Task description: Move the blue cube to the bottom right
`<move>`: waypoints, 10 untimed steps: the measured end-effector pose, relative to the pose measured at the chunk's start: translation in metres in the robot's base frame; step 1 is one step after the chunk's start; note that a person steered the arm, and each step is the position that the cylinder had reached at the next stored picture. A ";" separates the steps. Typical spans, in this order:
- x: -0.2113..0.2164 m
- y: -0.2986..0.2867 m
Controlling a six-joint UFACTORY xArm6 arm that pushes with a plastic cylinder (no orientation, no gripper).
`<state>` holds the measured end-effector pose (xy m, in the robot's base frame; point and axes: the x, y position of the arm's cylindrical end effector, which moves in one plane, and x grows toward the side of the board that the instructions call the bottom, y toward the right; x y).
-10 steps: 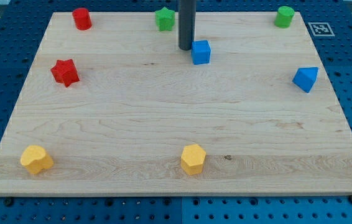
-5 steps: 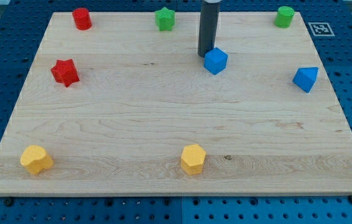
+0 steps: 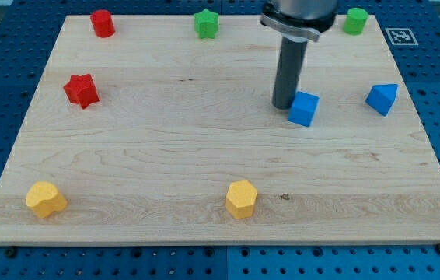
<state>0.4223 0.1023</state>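
While our rod stood over the right half of the counter (image 3: 165,155), we took stock of the blocks from the view's left onward, placing each by my tip (image 3: 283,106). Far to the tip's left and toward the view's bottom sat a yellow block (image 3: 45,199), near the counter's bottom-left corner. Far left of the tip and slightly toward the view's top lay the red star (image 3: 81,90), and above that, at the top edge, stood the red cylinder (image 3: 102,23). Left of the tip and well up the view was the green star-shaped block (image 3: 206,23). Below the tip and a little to its left, well apart from it, rested a second yellow block (image 3: 241,198). The blue cube (image 3: 304,108) sat just to the tip's right, touching it or very nearly so, on the right half of the counter at about mid-height. Further right of the tip, near the counter's right edge, lay another blue block (image 3: 382,98), wedge-like in shape. Up and to the right of the tip, at the top edge, stood the green cylinder (image 3: 354,20). We carried no gripper, only the rod, so there was no spread or pinch to tell of.
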 end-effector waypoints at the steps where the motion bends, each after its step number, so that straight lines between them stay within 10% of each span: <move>1: 0.005 0.023; 10: 0.078 0.149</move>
<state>0.5004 0.2512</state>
